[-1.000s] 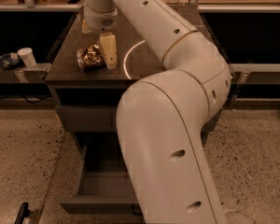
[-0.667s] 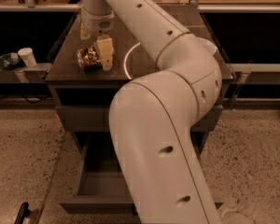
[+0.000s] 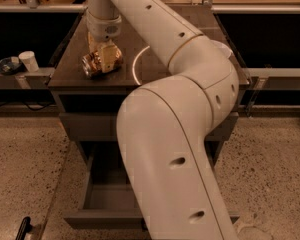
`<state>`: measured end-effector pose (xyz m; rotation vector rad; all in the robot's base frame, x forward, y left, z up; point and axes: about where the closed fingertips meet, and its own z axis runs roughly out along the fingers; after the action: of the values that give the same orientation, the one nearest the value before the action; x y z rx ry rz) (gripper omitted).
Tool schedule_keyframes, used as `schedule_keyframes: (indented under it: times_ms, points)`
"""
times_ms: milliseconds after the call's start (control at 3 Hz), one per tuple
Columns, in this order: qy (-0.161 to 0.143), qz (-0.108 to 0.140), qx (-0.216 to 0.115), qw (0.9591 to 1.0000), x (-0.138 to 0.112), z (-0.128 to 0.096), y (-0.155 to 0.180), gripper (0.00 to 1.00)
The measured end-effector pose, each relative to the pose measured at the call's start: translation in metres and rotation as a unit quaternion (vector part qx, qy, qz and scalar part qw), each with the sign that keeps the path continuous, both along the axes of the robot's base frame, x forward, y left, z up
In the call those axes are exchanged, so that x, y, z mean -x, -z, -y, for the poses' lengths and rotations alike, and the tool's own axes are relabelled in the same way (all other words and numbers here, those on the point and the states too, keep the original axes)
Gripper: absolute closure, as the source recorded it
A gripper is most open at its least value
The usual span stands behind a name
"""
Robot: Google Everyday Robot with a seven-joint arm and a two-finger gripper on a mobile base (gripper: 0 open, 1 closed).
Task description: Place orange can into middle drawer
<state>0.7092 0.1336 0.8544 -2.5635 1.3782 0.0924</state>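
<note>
The orange can (image 3: 90,65) lies on its side near the front left of the dark cabinet top (image 3: 70,49), its shiny end turned toward the left edge, and it sits where it did a second ago. What has changed is the gripper (image 3: 106,61). It hung just to the can's right before, and it has now come down and leftward so that its cream body covers the can's middle, with label showing on either side. Whether it has closed on the can cannot be told from here. The big white arm (image 3: 175,149) has also shifted slightly to the left, and it now hides less of the cabinet's right half. I judge the pick to be at the point of the grasp, with the lift and the carry down still to do. Below, the middle drawer (image 3: 100,218) stands pulled out and looks bare inside, ready to receive the can, though the arm covers its right part. Beside the can, a thin white arc (image 3: 134,69) shows past the arm. To the left, a white cup (image 3: 28,60) stands on a low side ledge. The floor (image 3: 20,159) is pale speckled stone, and the background is dark.
</note>
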Motion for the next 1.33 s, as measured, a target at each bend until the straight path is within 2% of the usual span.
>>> schedule_keyframes:
  times_ms: [667,1000,1333]
  points:
    - [-0.02,-0.038,-0.02,0.9989,0.031,0.002,0.013,0.58]
    - [-0.02,-0.05,-0.031,0.9981,0.07,0.015,0.0,0.56]
    - [-0.009,-0.063,-0.017,0.9978,0.112,0.03,-0.011,0.56]
